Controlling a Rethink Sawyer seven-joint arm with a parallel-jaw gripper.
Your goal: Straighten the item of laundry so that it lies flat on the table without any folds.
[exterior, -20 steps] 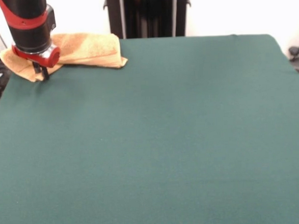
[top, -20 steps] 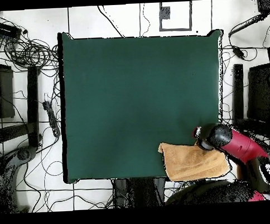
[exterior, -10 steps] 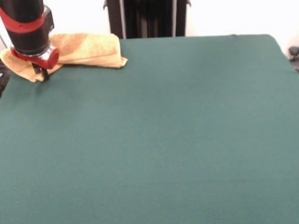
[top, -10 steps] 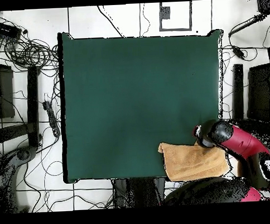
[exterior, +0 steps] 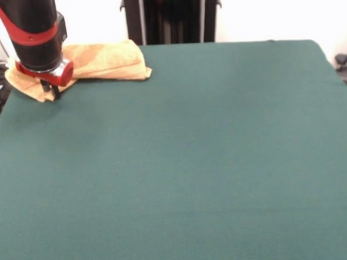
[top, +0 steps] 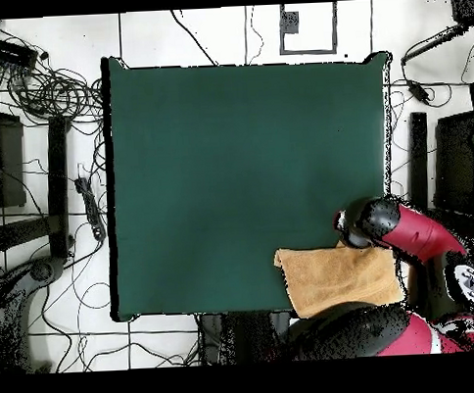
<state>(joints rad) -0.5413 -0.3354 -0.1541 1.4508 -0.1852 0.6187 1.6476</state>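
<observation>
The orange-tan towel (exterior: pixel 105 59) lies folded and bunched at the far left corner of the dark green table (exterior: pixel 192 163). Part of it hangs past the table's edges. In the overhead view the towel (top: pixel 333 281) is at the bottom right corner of the table (top: pixel 240 165). My gripper (exterior: pixel 52 92) is down on the towel's front left corner, its fingers close together on the cloth. From above, the gripper (top: pixel 347 235) sits at the towel's upper right edge, and the red arm covers that corner.
The robot's black pedestal (exterior: pixel 169 19) stands behind the table's far edge. Cables (top: pixel 40 95) lie on the floor to the left of the table in the overhead view. Dark stands (top: pixel 418 162) are at its right.
My gripper has moved a little toward the table's middle, and the towel has slid along with it. The towel's folds are much the same.
</observation>
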